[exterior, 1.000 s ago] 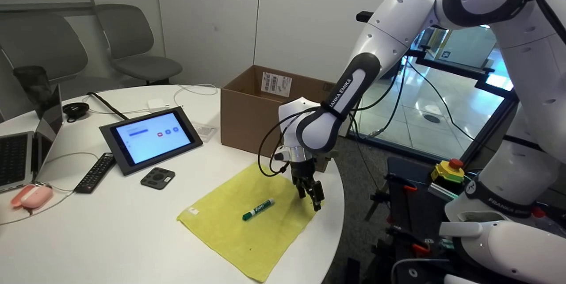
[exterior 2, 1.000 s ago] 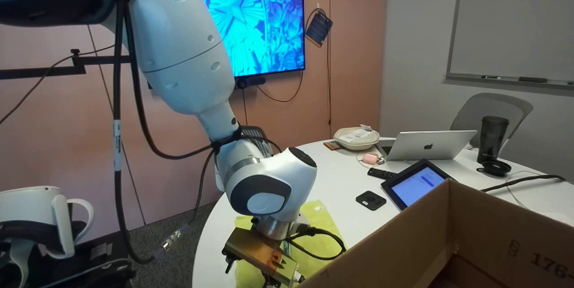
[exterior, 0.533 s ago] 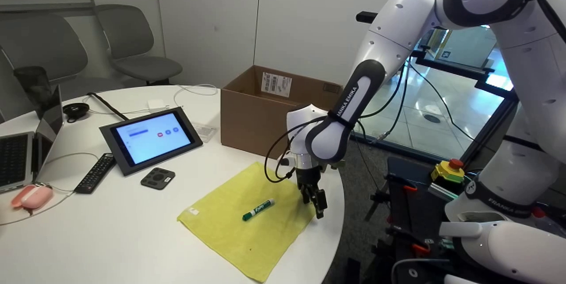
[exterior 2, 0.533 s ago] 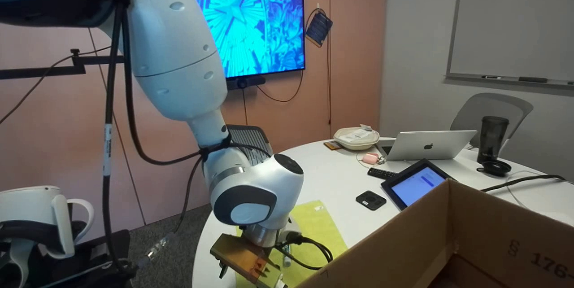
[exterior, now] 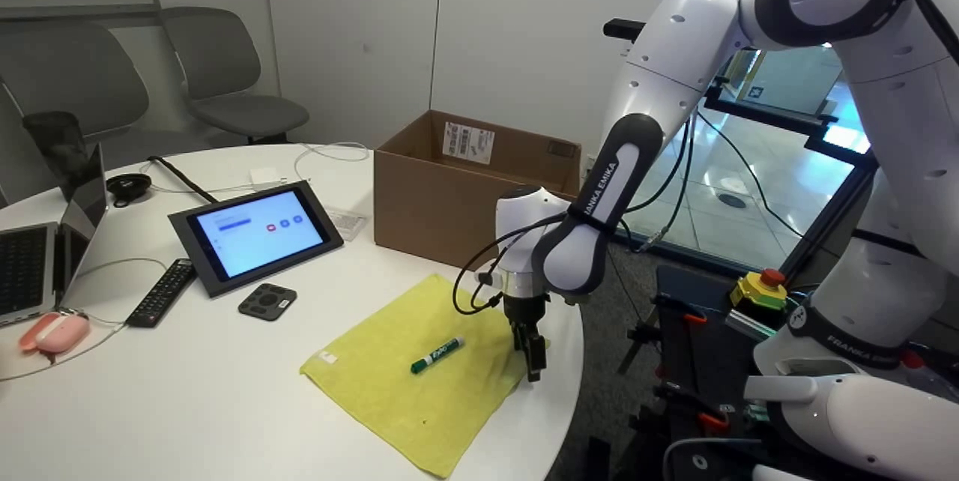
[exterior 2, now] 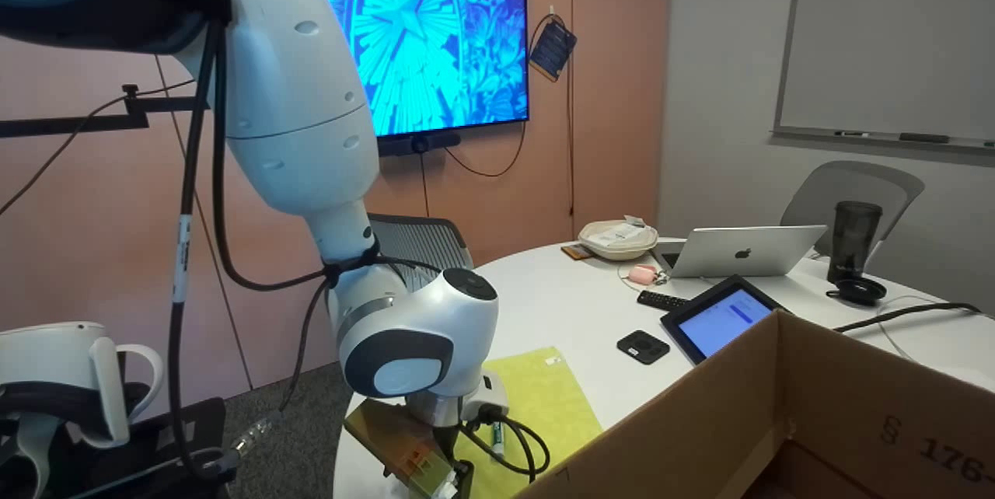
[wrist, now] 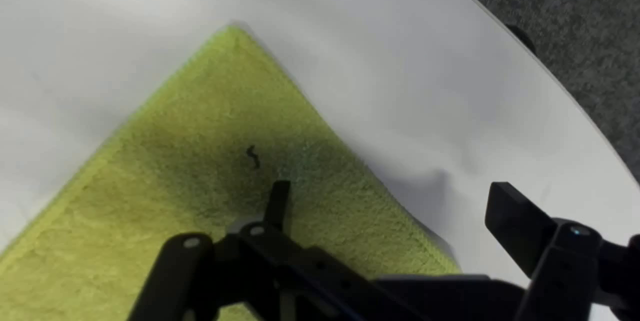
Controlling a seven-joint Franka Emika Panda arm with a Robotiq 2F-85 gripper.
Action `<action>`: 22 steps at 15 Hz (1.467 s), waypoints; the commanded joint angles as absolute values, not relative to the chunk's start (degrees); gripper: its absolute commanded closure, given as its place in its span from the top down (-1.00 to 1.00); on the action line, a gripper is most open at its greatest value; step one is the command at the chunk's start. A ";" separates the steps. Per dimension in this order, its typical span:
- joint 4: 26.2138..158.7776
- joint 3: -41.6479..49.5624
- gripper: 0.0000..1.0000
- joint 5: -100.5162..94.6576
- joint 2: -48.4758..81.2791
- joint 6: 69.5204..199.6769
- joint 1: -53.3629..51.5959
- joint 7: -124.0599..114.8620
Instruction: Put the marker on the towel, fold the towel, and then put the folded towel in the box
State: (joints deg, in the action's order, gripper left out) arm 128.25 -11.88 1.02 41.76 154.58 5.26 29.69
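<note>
The yellow towel [exterior: 397,410] lies spread flat on the white table; it also shows in the other views [exterior 2: 544,386] [wrist: 225,91]. The green-and-white marker [exterior: 437,355] lies on the towel near its middle, partly behind cables in an exterior view [exterior 2: 497,437]. My gripper [exterior: 525,362] points down at the towel's edge nearest the table's rim. In the wrist view my gripper [wrist: 392,196] is open and empty, with one finger over the towel and the other over bare table. The brown cardboard box [exterior: 427,215] stands open behind the towel; its wall also shows close up [exterior 2: 699,429].
The round table's edge [exterior: 581,361] runs close beside the gripper. A tablet [exterior: 258,234], a puck-shaped device [exterior: 267,302], a remote [exterior: 161,292] and a laptop [exterior: 26,271] lie on the table's far side from the arm. Cables [exterior 2: 536,444] loop from the wrist.
My gripper has moved along the towel, away from the box and slightly toward the table's edge, turning a little. The towel, marker and box have not moved.
</note>
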 commanded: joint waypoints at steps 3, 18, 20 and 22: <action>132.02 -10.37 1.00 2.59 38.86 159.41 4.43 15.88; 135.75 -6.08 1.00 9.47 37.72 165.01 -5.27 -11.97; 136.06 -4.46 1.00 8.87 37.68 165.22 -5.74 -12.34; 136.18 -3.29 1.00 8.66 37.76 165.73 -5.47 -12.05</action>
